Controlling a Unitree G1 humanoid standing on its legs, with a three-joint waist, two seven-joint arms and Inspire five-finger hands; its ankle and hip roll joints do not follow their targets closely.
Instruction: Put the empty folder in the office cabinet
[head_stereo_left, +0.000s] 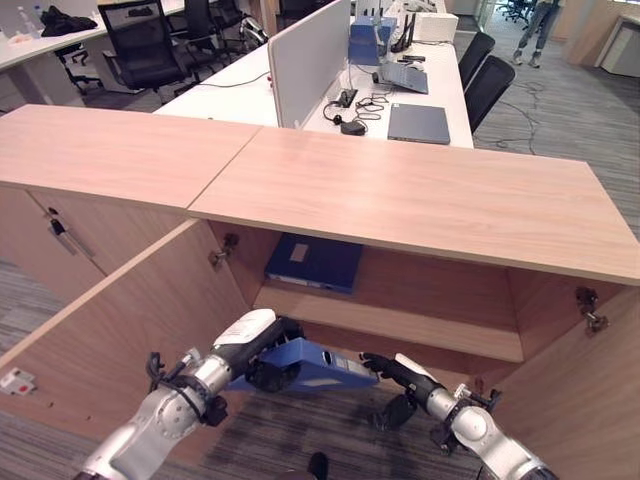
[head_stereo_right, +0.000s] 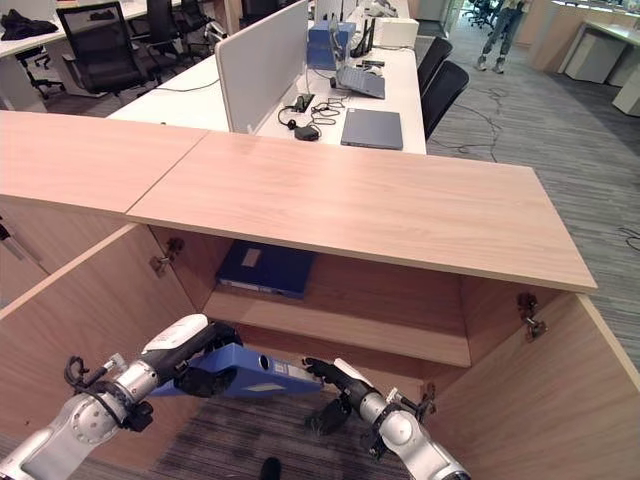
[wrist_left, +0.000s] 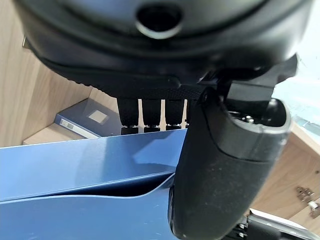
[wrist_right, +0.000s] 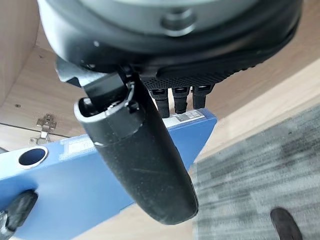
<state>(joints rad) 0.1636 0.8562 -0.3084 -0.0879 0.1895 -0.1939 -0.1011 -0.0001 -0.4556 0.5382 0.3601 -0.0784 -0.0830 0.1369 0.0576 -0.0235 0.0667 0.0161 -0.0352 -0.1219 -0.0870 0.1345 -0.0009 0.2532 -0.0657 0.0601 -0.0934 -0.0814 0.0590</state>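
Gripping the blue folder (head_stereo_left: 318, 367) at one end, the left robot hand (head_stereo_left: 262, 343) is holding it, with the right robot hand (head_stereo_left: 398, 374) open at the other end, before the open wooden cabinet (head_stereo_left: 420, 200), where a darker folder (head_stereo_left: 315, 262) is lying on the shelf (head_stereo_left: 400, 325); grey carpet (head_stereo_left: 560, 110), office chairs (head_stereo_left: 140, 45) and a white worktop (head_stereo_left: 420, 95) are standing beyond.

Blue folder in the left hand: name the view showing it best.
Left eye view: the blue folder shows whole between the left hand and right hand, before the cabinet. Right eye view is similar; wrist views show close-up parts.
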